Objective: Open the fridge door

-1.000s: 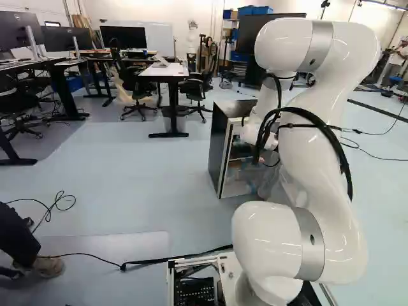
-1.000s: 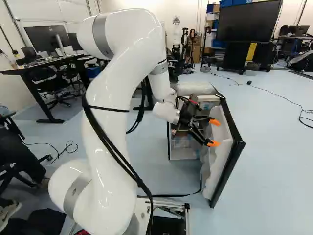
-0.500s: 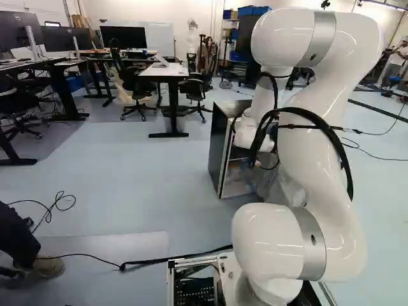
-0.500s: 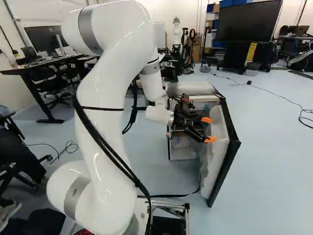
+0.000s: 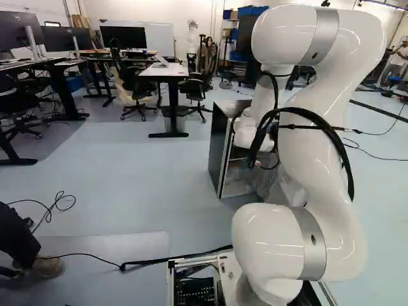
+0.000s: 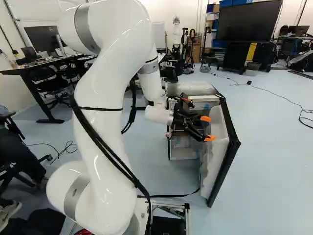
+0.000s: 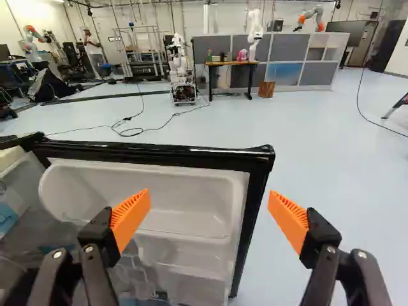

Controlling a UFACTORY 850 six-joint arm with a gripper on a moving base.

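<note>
W/ fridge door (image 6: 219, 159) well open, open tool (image 7: 210, 211) is being held w/ door's free edge (image 7: 251, 220) ahead btwn its pads (image 7: 131, 218), prob. for pushing wider.

Smooth plastic lines the fridge door (image 7: 172, 197) inside its glossy rim (image 7: 159, 153).

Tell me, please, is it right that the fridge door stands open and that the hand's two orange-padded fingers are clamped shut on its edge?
Not quite: the wrist view shows the hand open, its orange-padded fingers spread well apart and not clamped on the door's edge. The fridge door does stand open.
</note>
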